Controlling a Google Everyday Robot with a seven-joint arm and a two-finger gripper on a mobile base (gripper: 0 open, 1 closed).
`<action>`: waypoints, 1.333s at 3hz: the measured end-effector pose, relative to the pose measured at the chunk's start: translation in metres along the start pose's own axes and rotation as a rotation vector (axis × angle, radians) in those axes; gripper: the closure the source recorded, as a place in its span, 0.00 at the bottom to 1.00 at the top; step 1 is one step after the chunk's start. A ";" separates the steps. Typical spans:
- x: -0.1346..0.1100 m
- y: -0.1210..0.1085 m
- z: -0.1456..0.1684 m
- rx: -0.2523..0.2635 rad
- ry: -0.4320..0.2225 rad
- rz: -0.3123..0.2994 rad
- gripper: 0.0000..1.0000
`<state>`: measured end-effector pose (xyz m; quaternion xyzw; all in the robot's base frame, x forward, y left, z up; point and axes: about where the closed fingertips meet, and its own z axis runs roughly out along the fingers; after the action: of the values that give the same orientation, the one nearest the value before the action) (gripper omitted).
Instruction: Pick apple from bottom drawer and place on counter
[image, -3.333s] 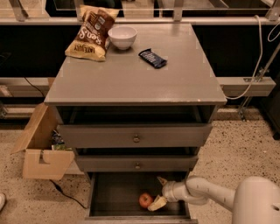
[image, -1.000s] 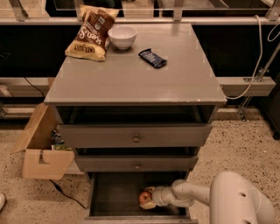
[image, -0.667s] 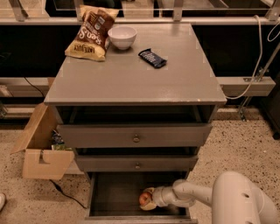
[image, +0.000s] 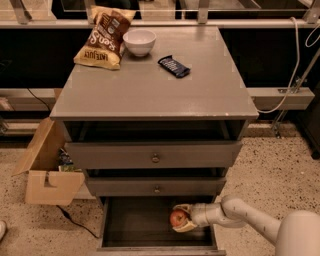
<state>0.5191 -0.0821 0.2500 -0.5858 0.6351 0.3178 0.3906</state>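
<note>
- I've got the counter (image: 150, 95) up top, with a chip bag (image: 102, 37), a white bowl (image: 139, 41) and a dark snack bar (image: 174, 66) along its far side.
- The bottom drawer (image: 135, 220) stands pulled open toward me.
- My gripper (image: 179, 219) reaches in from the right, with its fingers clamped on the apple (image: 175, 219), right of the drawer's middle.

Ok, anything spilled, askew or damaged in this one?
Nothing stands out. The chip bag, white bowl and snack bar lie tidily on the counter; the gripper is at the apple in the open bottom drawer. A cardboard box sits open on the floor, nothing spilled.
</note>
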 end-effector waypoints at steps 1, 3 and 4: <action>-0.005 0.009 0.004 -0.036 -0.019 0.005 1.00; -0.080 0.037 -0.067 0.055 -0.001 -0.137 1.00; -0.118 0.053 -0.118 0.083 -0.033 -0.179 1.00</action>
<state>0.4525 -0.1190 0.4076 -0.6180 0.5863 0.2647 0.4519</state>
